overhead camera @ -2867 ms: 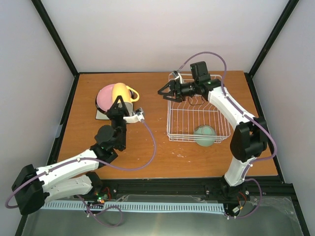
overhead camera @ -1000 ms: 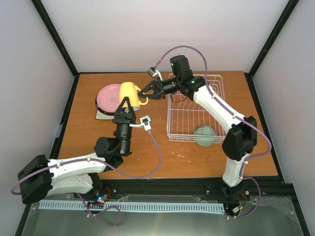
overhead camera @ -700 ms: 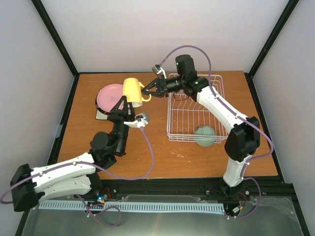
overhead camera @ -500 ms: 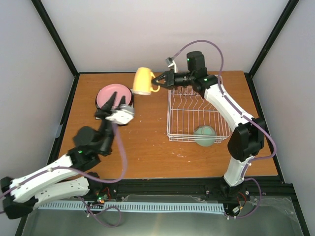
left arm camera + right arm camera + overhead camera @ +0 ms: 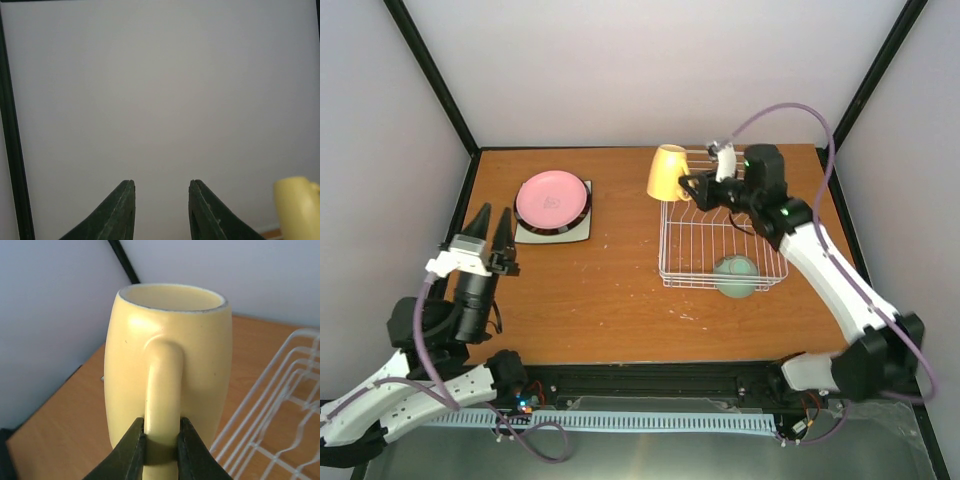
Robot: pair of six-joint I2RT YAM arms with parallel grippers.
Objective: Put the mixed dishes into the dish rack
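The right gripper (image 5: 692, 188) is clamped on the handle of the one pale yellow mug (image 5: 669, 172), a finger on each side of the loop, the mug's body directly ahead of the fingertips and clear of the table (image 5: 620, 300). Just beside and below this gripper, on its right, lies the single white wire dish rack (image 5: 718, 228). One mint-green bowl (image 5: 735, 275) sits in the rack's corner back toward that arm's base. The left gripper (image 5: 488, 222) is raised with its two fingers (image 5: 117, 215) parted and nothing between them. Ahead of it and to its right is one stack: a pink round plate (image 5: 552, 198) on top, a black-rimmed round plate (image 5: 582, 217) under it and a white square plate (image 5: 582, 232) at the bottom, seemingly three, though only edges show.
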